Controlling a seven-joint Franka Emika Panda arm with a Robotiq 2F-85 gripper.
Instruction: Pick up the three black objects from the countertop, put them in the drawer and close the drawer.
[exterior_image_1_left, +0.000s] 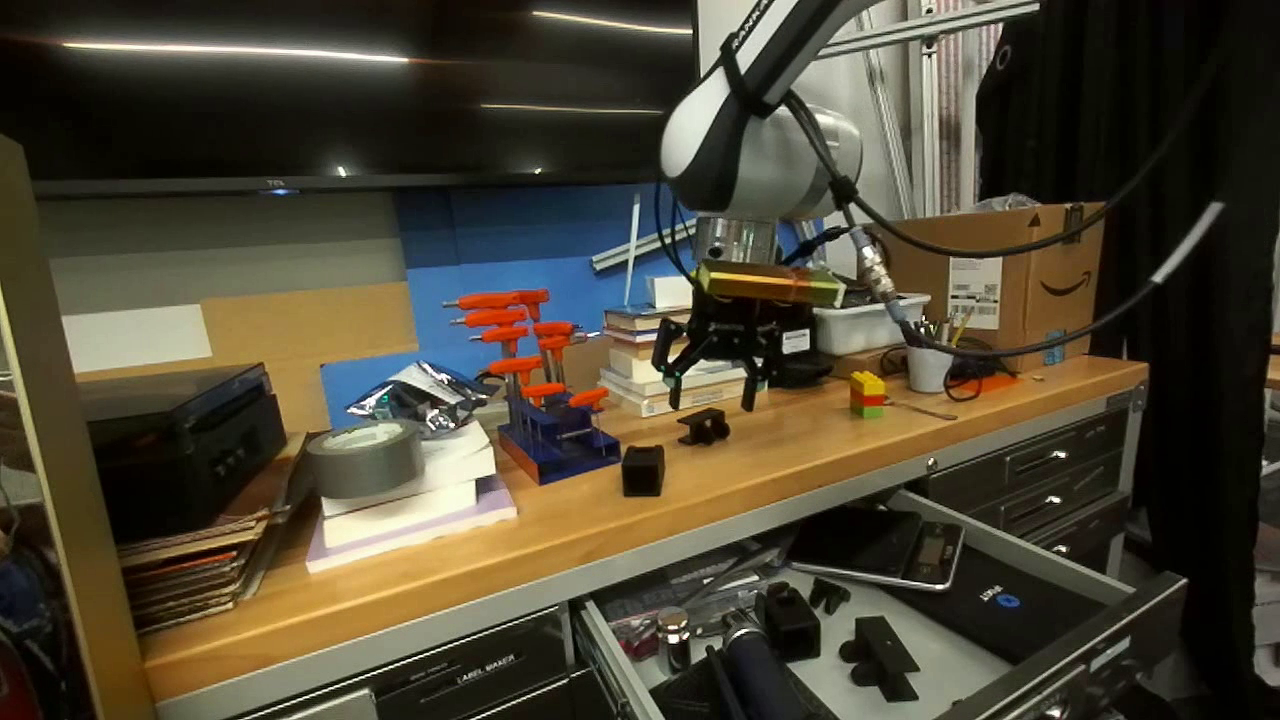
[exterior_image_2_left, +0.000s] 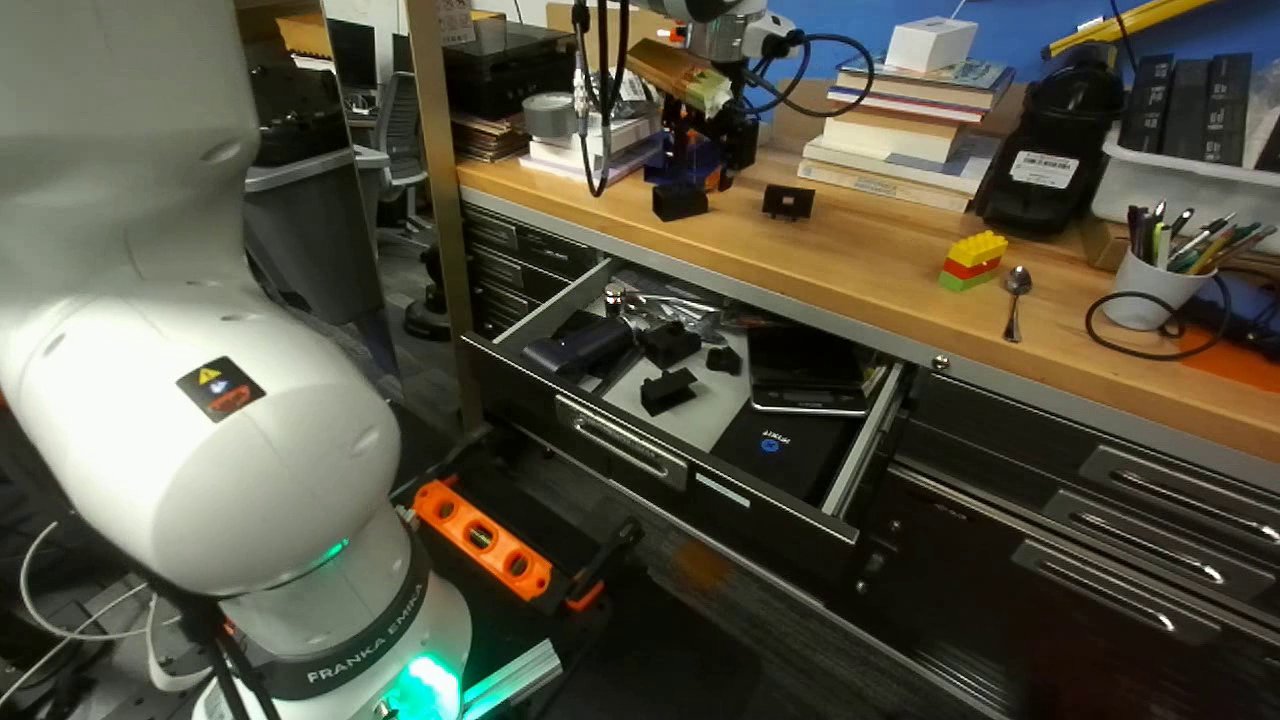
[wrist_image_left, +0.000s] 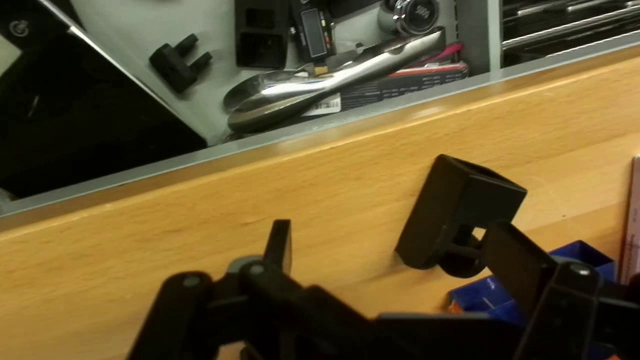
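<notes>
Two black objects stand on the wooden countertop: a hollow block and a bracket-like piece. The block and the piece also show in an exterior view. The drawer is pulled open. Inside lie more black items: a block, a bracket-like piece and a small pronged piece. My gripper is open and empty above the countertop. In the wrist view, the hollow block lies beyond the right finger, which partly covers it; the countertop piece is not clearly visible there.
A blue holder with orange-handled tools stands beside the block. Book stacks, tape on books, toy bricks, a spoon and a pen cup stand around. The drawer also holds a scale and tools.
</notes>
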